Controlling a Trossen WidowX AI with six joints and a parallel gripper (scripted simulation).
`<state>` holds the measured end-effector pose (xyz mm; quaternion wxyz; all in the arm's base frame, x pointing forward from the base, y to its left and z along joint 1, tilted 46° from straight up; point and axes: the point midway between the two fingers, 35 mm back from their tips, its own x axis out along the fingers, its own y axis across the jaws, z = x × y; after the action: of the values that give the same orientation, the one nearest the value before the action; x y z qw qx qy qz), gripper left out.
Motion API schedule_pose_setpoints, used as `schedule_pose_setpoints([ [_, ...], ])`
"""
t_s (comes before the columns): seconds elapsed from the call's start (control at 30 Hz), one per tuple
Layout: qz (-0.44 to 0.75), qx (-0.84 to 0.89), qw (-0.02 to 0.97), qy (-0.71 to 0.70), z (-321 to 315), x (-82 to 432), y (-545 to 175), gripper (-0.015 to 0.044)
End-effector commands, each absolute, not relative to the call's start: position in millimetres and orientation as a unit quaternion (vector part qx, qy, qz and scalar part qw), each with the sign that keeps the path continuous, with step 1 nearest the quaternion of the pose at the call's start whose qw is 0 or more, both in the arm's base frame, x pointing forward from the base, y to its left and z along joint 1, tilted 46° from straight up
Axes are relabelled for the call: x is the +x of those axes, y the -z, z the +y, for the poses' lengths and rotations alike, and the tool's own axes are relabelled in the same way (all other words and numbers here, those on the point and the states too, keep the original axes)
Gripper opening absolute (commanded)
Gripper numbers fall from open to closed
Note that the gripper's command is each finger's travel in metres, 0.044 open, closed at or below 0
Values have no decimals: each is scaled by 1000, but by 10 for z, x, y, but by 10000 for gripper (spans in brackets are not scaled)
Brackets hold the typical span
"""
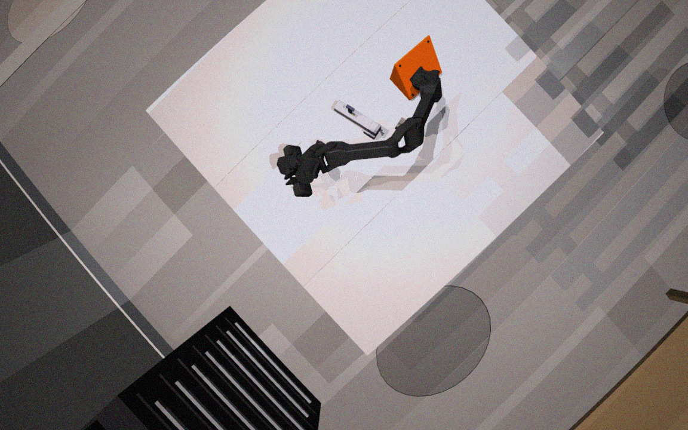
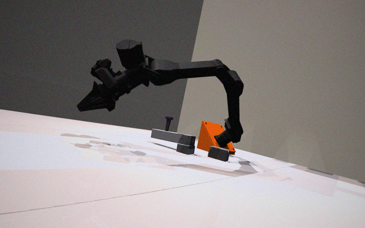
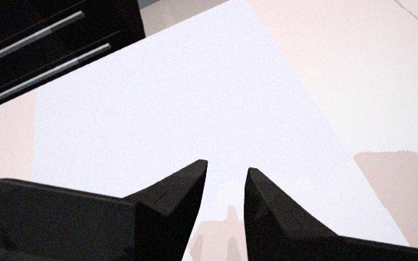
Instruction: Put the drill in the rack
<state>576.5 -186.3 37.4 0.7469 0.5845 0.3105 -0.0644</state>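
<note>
My gripper (image 1: 288,179) (image 2: 79,107) (image 3: 226,172) hangs in the air above the table, left of the fixture in the top and exterior views. Its fingertips stand a little apart with nothing between them. A long grey-white bar (image 1: 359,120) (image 2: 163,135) lies low over the table, its near end on a dark block (image 2: 185,149). A dark T-shaped piece (image 1: 350,108) (image 2: 168,124) stands up from the bar; whether it is the key or the drill I cannot tell. A separate grey block (image 2: 218,153) stands near the arm's base. I cannot make out which piece is the rack.
The arm's base sits at an orange wedge (image 1: 415,58) (image 2: 209,136) on the white table (image 1: 368,299). The arm's links pass close by the bar's near end in the top view. A black slatted unit (image 1: 229,368) (image 3: 116,19) stands beyond the table edge.
</note>
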Motion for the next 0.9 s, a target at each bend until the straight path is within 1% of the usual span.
schedule_pose_setpoints([
  [0.0, 390, 494, 773, 81, -2188, 5148, -96, 0],
  [0.23, 479, 403, 778, 45, -2287, 4472, 72, 0],
  [0.47, 546, 335, 767, -24, -2260, 3845, 108, 0],
  [0.67, 583, 291, 751, -106, -2164, 3327, 46, 0],
  [0.87, 594, 259, 734, -203, -2017, 2844, -105, 0],
])
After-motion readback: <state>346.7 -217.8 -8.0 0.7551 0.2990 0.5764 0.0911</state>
